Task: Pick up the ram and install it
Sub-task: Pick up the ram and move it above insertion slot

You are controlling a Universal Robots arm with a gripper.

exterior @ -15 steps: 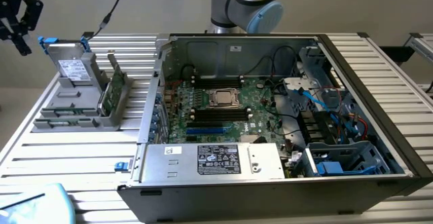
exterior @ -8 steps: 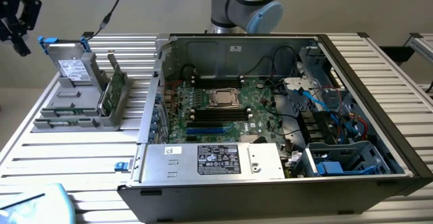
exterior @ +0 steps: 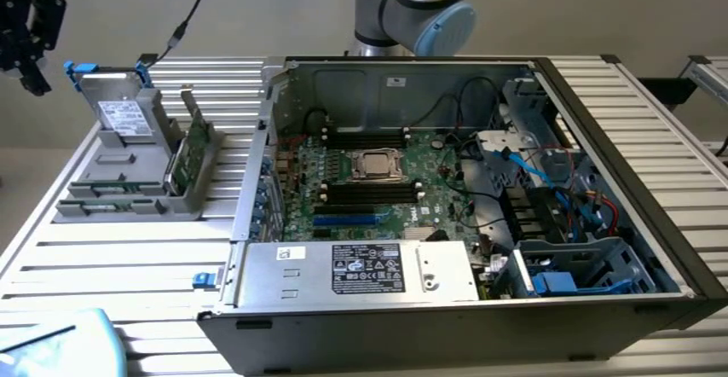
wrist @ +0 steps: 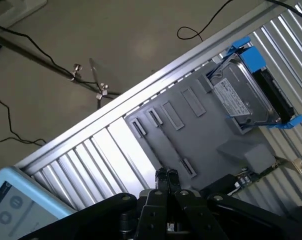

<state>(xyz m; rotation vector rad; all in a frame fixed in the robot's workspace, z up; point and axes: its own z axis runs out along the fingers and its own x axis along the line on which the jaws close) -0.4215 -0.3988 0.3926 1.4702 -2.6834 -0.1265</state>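
Observation:
The ram is a slim green board standing on edge in the grey parts holder, on the table at the exterior view's left of the open computer case. In the wrist view the ram sits in the holder's slots. My gripper hangs high above the table's far corner at the exterior view's left, well apart from the ram. Its black fingers are pressed together with nothing between them; gripper. Long black slots lie on the motherboard beside the processor socket.
A hard drive in a blue caddy leans at the holder's back, also the hard drive in the wrist view. A power supply fills the case's front. Cables crowd the drive bays. A pale blue device lies at the table's near corner.

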